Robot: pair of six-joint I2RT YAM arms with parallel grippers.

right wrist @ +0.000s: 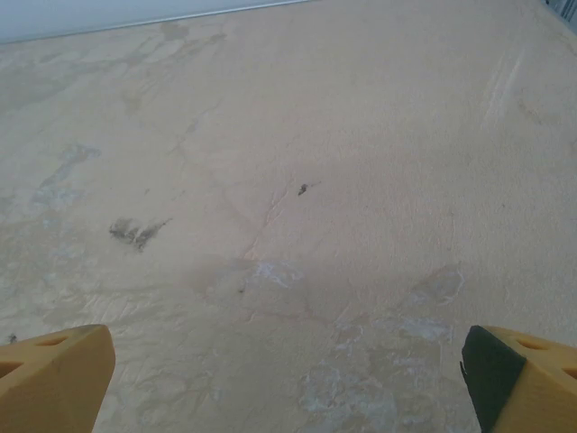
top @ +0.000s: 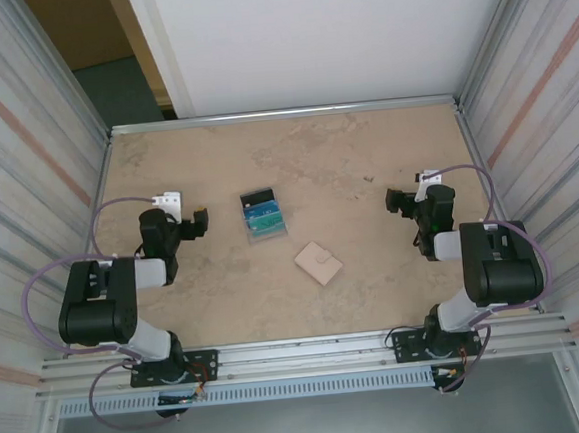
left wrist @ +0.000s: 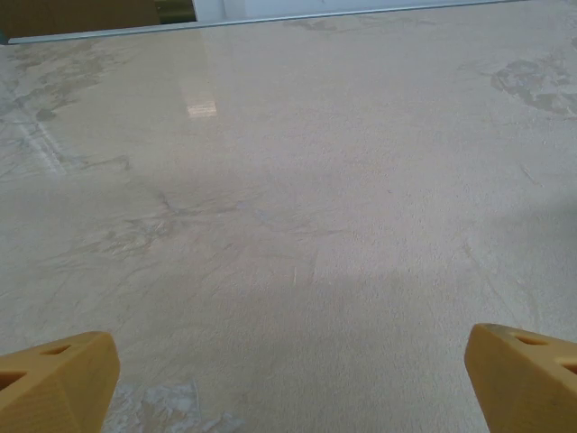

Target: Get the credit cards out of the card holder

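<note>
Fanned blue-teal-black plastic cards (top: 261, 215) are sitting in a clear card holder, at eleven o'clock from the flat beige wallet (top: 318, 264), so the task is seemingly yet to be done. The left gripper (top: 198, 224) and right gripper (top: 397, 201) are gaping wide and empty.

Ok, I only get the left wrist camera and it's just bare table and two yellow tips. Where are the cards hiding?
Observer: The credit cards lie fanned in their clear holder on the table, just to the right of your left hand.
Operator: And the wallet thing?
Observer: The beige wallet lies flat, apart from the cards and nearer the table's front edge.
Operator: What's the other hand doing?
Observer: The right hand is over the table's right side, open and holding nothing.
</note>
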